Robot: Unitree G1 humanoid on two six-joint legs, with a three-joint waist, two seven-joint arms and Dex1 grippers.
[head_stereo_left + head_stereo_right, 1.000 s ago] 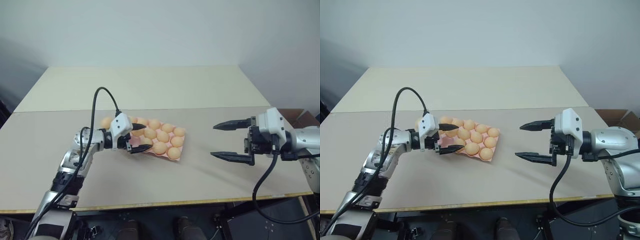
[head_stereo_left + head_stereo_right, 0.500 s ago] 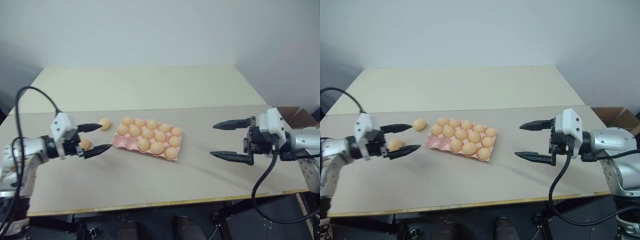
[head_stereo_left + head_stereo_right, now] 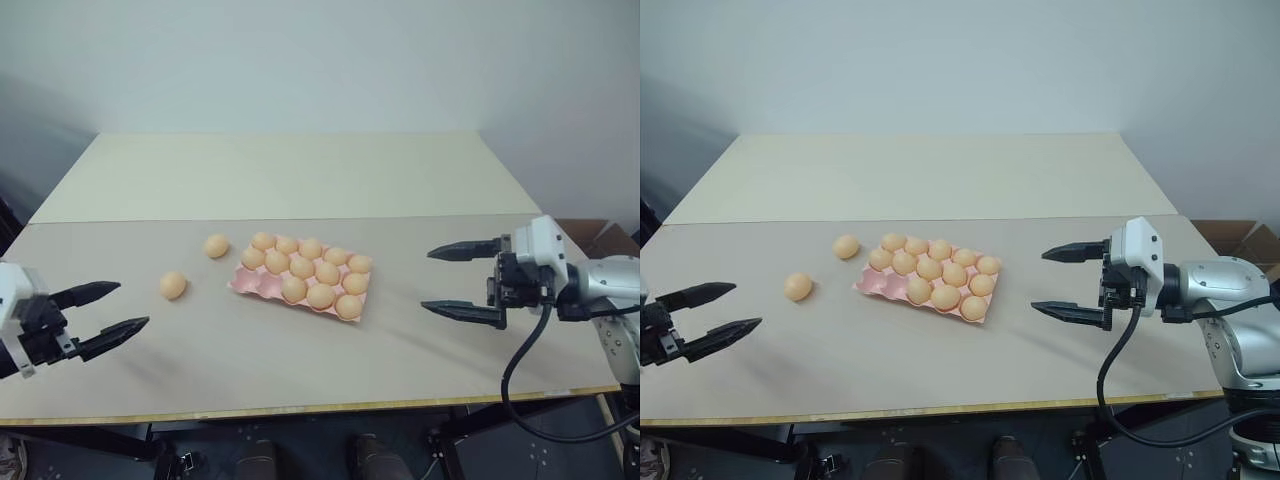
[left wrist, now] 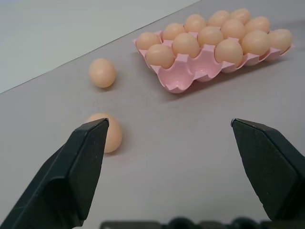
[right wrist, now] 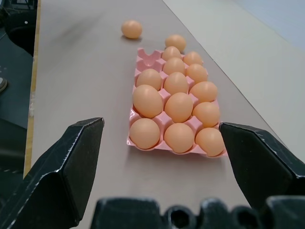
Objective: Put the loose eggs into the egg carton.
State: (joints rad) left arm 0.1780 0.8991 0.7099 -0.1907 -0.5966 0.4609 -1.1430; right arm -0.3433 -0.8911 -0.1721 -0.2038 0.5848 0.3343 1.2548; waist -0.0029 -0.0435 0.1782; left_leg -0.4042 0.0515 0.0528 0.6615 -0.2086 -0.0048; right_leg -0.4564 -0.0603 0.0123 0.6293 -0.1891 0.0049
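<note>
Progress: pale pink moulded egg carton (image 3: 300,283) nearly filled, two cups judged empty | Left: two tan oval loose eggs (image 3: 173,286) lying on worktop (image 3: 300,370) beyond spread, empty left hand (image 3: 100,313) | right hand (image 3: 462,280) spread, empty, carton ahead.

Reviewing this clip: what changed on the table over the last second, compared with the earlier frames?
The left gripper, open and holding nothing, pulled back from the egg carton toward the table's left edge, clearing the two loose eggs lying on the table beside the carton. Nothing was picked up or released. The right gripper stayed open in place, and the carton and its eggs did not move.
</note>
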